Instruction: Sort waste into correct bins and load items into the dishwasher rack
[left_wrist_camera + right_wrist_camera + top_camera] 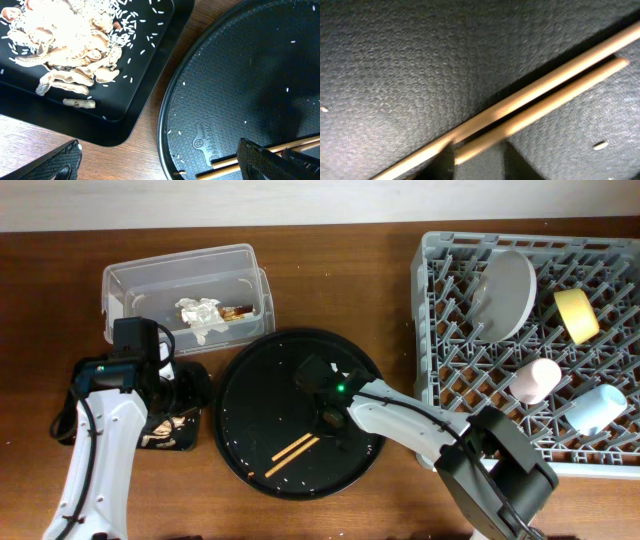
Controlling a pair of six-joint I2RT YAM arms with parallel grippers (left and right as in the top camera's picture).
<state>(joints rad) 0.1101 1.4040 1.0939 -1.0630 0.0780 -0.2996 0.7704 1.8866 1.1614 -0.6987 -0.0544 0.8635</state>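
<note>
The wooden chopsticks [292, 455] lie side by side on the large round black tray [250, 395]. My right gripper [326, 416] hangs low over their upper end. In the right wrist view its partly open fingers [482, 161] straddle one chopstick [530, 112]. My left gripper [188, 388] is open wide and empty [162, 165] over the gap between the small black tray [145, 75] and the round tray [250, 75]. Beige food scraps with rice [65, 40] lie in the small black tray [172, 438]. White tissue [200, 313] and a brown-gold scrap [238, 311] lie in the clear tub [120, 285].
The grey dishwasher rack [428, 320] at the right holds the grey-green plate [505, 292], the yellow bowl [577, 315], the pink cup [535, 380] and the light-blue cup [595, 408]. Loose rice grains dot the round tray. The chopsticks also show in the left wrist view [225, 162].
</note>
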